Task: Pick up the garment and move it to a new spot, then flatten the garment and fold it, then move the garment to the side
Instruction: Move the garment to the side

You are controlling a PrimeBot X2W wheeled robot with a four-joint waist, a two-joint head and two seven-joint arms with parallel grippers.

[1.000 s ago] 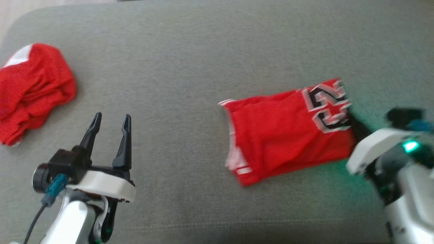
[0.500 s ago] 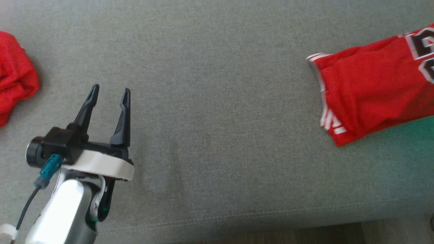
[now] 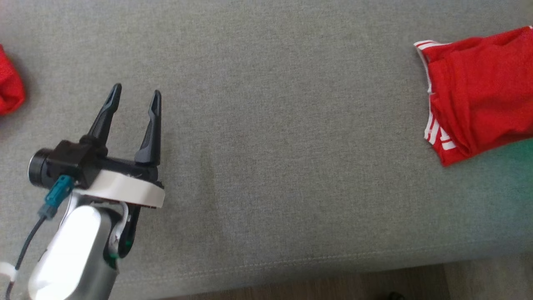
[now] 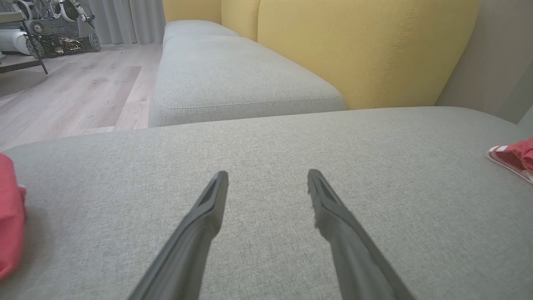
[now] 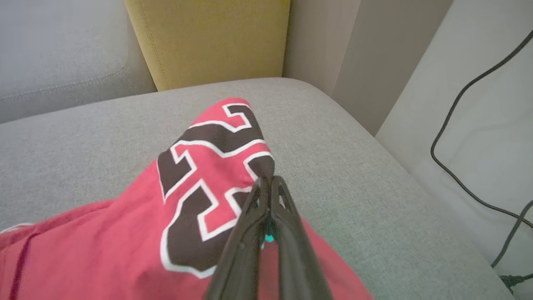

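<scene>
Pinching the red garment (image 5: pixel 125 225) at its edge, my right gripper (image 5: pixel 270 180) has both dark fingers pressed tight together. The fabric is drawn up to their tips just beside the big black number (image 5: pixel 208 166) outlined in white. From my head I see the garment (image 3: pixel 483 87) lying folded on the grey seat cushion (image 3: pixel 291 146) at the far right. Its white-striped hem faces the middle of the cushion, and the rest of it runs off the right edge of that view. My left gripper (image 3: pixel 136 89) hangs over the bare cushion at the lower left with its jaws spread wide and nothing between them, well apart from the garment. Along its fingers, my left gripper (image 4: pixel 267 175) points across the cushion toward the yellow backrest (image 4: pixel 354 50), and a corner of the garment (image 4: pixel 514 156) peeks in at the right edge. A second red cloth (image 3: pixel 8 89) sits bunched at the far left of the cushion, and my left wrist view shows it too (image 4: pixel 8 216). Wooden floor (image 4: pixel 75 96) lies beyond the sofa on that side. A thin black cable (image 5: pixel 458 137) trails down a pale surface past the cushion's right end.
</scene>
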